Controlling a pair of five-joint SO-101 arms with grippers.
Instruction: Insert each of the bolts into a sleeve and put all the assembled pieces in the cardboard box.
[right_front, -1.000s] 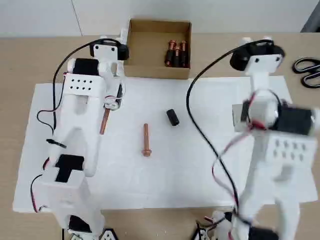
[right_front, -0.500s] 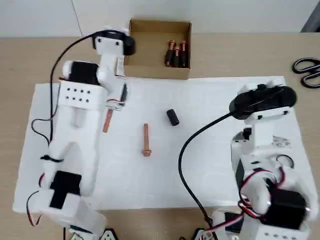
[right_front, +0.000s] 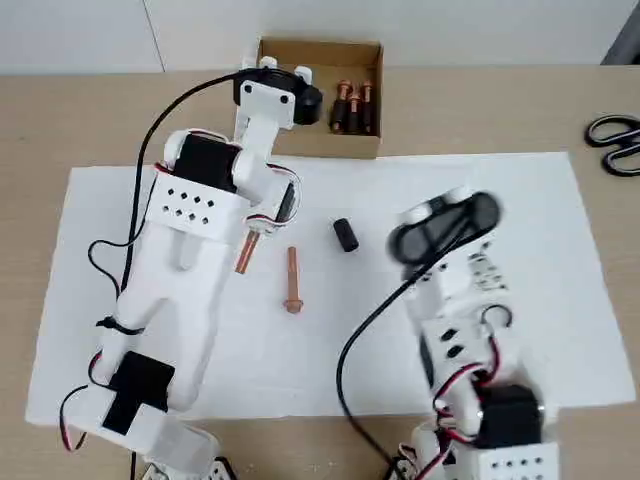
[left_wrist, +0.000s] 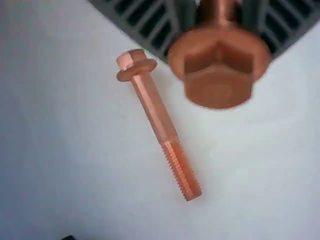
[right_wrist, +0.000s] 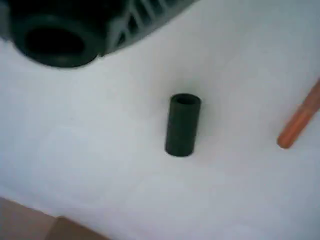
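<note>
left gripper (left_wrist: 218, 15) jaws pinching held bolt (left_wrist: 218, 67) above white sheet (right_front: 540, 200); just beside, loose bolt (right_front: 292, 280) flat on sheet; loose sleeve (right_front: 345, 235) near; assembled pieces (right_front: 353, 108) inside cardboard box (right_front: 290, 95); right gripper (right_wrist: 80, 25) jaws pinching held sleeve (right_wrist: 52, 44).

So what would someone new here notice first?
Probably the copper bolt clamped in the left gripper, hanging over the white sheet beside a loose bolt. Next comes the black sleeve lying mid-sheet, with a second sleeve seemingly held in the right gripper. The box at the sheet's far edge holds three finished pieces.
</note>
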